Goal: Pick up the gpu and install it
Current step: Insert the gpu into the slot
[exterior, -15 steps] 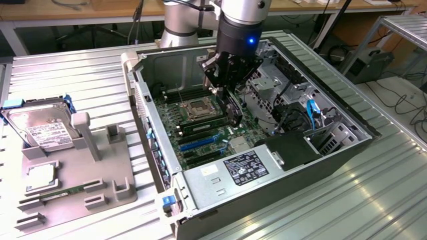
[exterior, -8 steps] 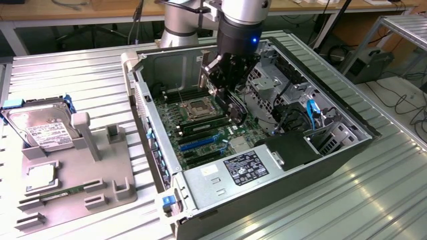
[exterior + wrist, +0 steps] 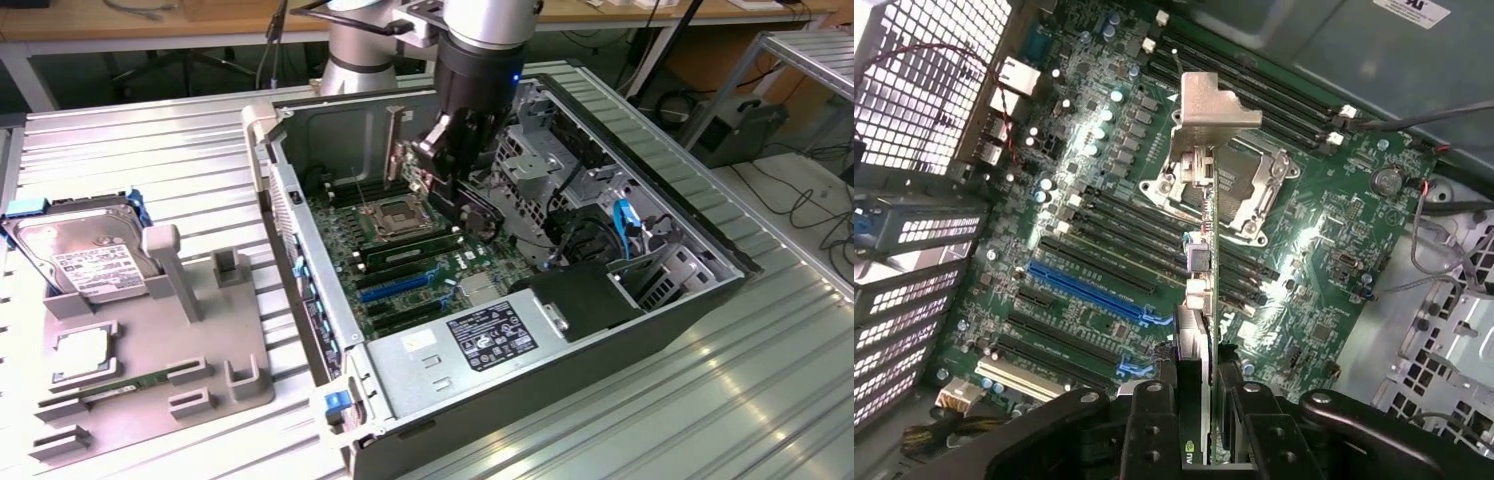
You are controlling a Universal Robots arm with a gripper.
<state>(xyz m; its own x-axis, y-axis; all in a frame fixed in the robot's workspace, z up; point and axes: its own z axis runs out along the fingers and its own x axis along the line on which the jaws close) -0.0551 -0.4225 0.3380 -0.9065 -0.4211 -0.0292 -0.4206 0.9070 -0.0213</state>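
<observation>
At the exterior view's left, a hard drive (image 3: 80, 255) sits on the tray (image 3: 200, 370). Upper centre, over the motherboard (image 3: 400, 270), the claw (image 3: 447, 150) pinches the gpu (image 3: 424, 168) edge-on, 1 finger per face. The card is likely light, stiff and fragile, and best gripped by its board edge.

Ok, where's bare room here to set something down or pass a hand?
In the exterior view, bare table lies above the grey tray and lower right of the computer case. Inside the case it is crowded: the gripper holds the graphics card over the motherboard.
</observation>
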